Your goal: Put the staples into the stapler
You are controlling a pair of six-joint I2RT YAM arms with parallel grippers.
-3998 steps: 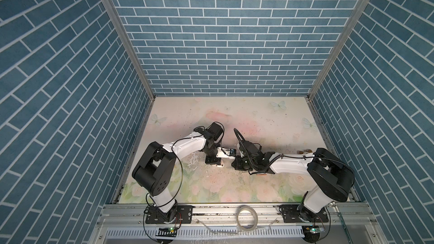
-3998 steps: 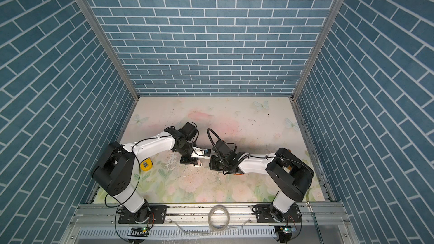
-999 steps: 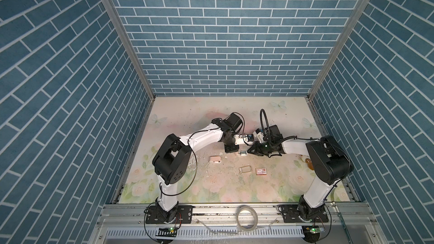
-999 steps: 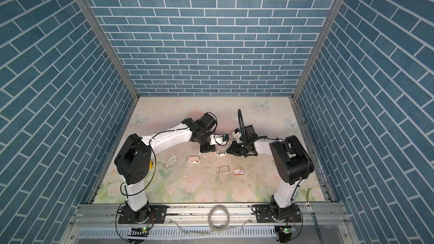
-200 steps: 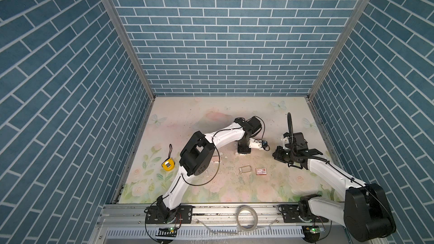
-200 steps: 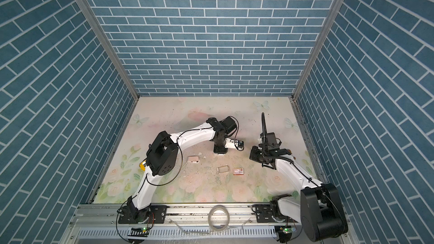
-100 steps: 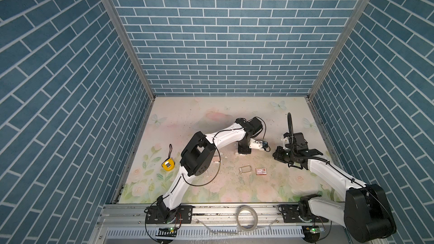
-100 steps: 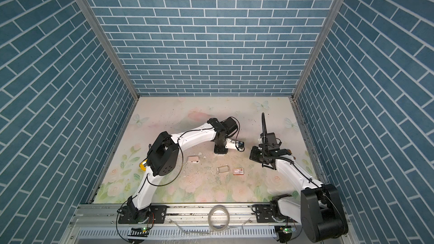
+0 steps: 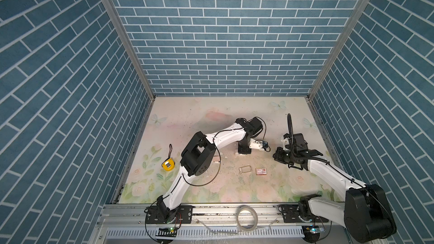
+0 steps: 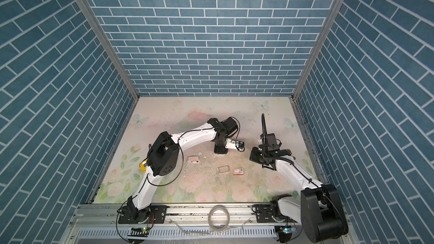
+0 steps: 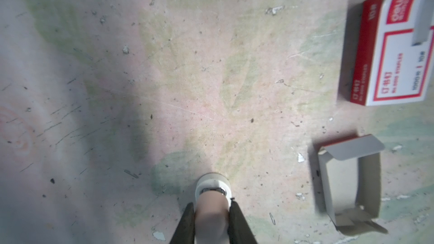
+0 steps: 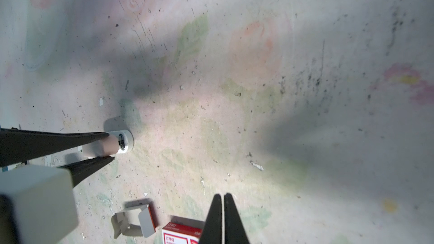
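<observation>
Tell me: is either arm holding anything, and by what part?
Left fingers clamp what looks like the stapler by its sides, behind its white tip. Right fingers are shut, visibly empty.

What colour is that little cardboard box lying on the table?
Red and white, with red lettering. The small box shows best in the left wrist view.

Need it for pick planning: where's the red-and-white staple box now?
In both top views the red-and-white staple box lies flat on the table, slightly right of centre, just right of the empty cardboard sleeve.
</observation>
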